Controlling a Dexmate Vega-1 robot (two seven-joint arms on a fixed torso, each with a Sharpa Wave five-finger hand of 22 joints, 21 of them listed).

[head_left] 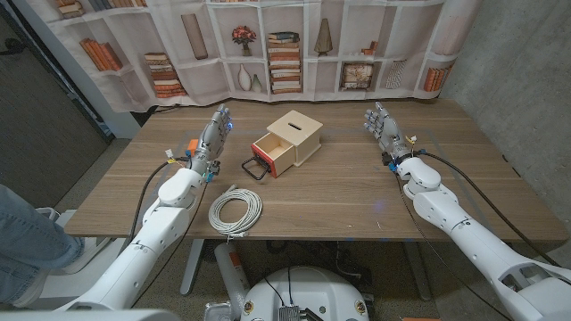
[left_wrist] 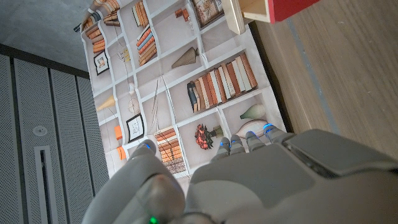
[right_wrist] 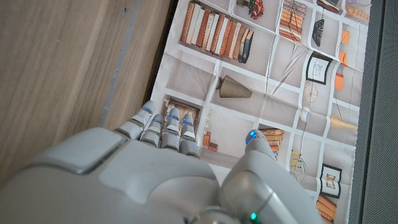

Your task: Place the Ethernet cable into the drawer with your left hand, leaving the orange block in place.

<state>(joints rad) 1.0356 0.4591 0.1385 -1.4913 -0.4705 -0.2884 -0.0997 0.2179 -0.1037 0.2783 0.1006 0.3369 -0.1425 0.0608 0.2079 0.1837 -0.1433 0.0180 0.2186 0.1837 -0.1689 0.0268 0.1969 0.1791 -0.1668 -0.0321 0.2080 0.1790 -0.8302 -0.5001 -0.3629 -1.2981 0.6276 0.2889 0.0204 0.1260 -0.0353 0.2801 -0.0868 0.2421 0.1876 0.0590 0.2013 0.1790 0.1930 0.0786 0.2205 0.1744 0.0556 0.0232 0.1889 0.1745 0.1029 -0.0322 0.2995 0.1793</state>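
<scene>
The grey Ethernet cable [head_left: 235, 210] lies coiled near the table's front edge, left of centre. Behind it stands a small light-wood box [head_left: 298, 134] whose red-fronted drawer [head_left: 270, 153] is pulled out toward the front left, black handle foremost. My left hand [head_left: 214, 134] is raised left of the box, behind the coil and apart from both, fingers spread and holding nothing. My right hand [head_left: 382, 125] is up at the right side of the table, open too. In the left wrist view, my left hand [left_wrist: 249, 180] points past the box corner [left_wrist: 249, 9] and the red drawer [left_wrist: 292, 9].
A bookshelf-print curtain [head_left: 268, 45] hangs behind the table [head_left: 357, 196]. A person's leg in jeans [head_left: 27, 241] is at the lower left, beside the table. Bare wood lies between the coil and the drawer. My right hand [right_wrist: 168, 174] looks past the table's far edge [right_wrist: 62, 62].
</scene>
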